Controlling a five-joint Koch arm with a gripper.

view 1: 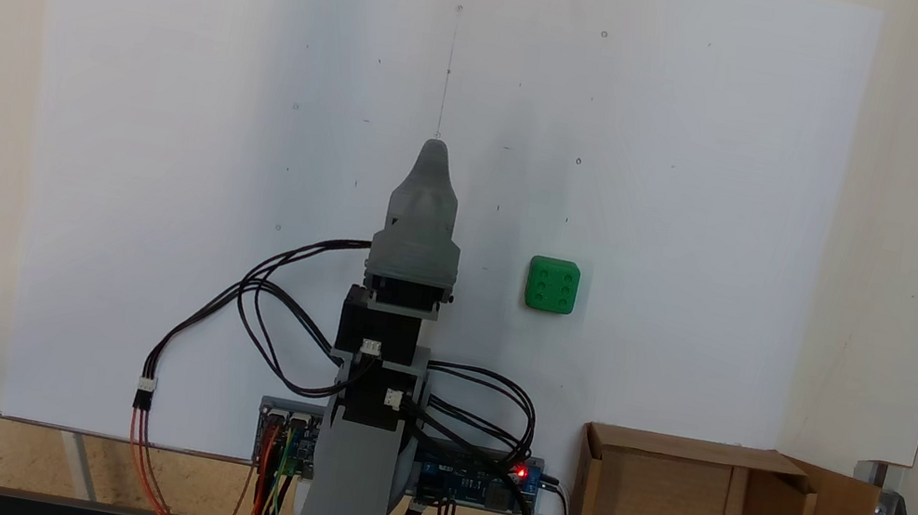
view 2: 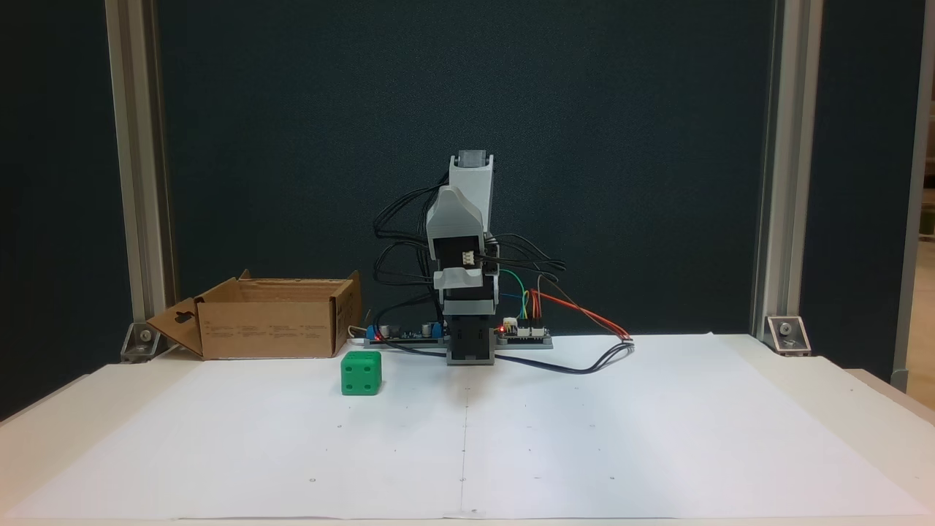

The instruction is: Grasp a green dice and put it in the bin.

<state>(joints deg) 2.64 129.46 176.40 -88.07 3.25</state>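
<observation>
The green dice (view 1: 551, 285) (view 2: 361, 373) sits alone on the white sheet, a small bright cube with recessed pips. In one fixed view it lies to the right of the folded grey arm; in the other it is to the arm's left. The gripper (view 1: 435, 149) (view 2: 454, 213) is held above the arm's base, well clear of the dice. It shows as one tapered grey shape with a single tip, so its jaws cannot be told apart. The bin (view 1: 671, 446) (view 2: 270, 329), a brown cardboard box with its slotted flap folded out, stands open beside the arm's base.
A controller board (view 1: 477, 478) with a lit red LED and loose black, red and orange cables (view 2: 584, 321) lie around the base. Aluminium frame posts (view 2: 139, 183) stand at the table's corners. A white paper sheet (view 1: 165, 102) covers the tabletop.
</observation>
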